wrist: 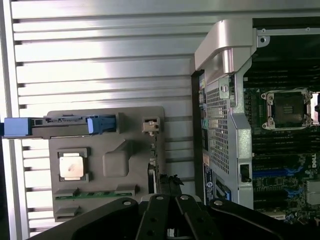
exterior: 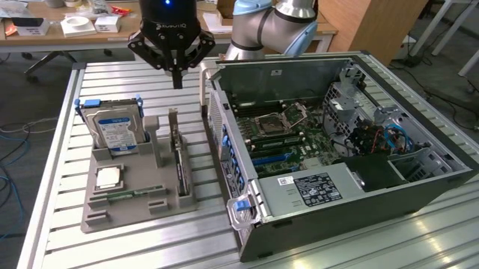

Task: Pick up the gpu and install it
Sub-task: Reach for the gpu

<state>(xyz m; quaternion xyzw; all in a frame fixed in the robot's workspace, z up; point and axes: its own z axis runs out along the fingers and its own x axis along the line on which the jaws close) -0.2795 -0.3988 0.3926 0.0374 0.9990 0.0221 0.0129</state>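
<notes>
The empty tool [exterior: 177, 75], fingers closed, hovers above the gpu [exterior: 178, 165], which stands on edge in the gray holder tray [exterior: 127, 218] on the bench [exterior: 112, 78] beside the open computer case [exterior: 299, 70], not yet picked up or installed.

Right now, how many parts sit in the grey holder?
4: hard drive standing upright, gpu on edge beside it, silver chip lying flat, green memory stick beside the chip.
</notes>
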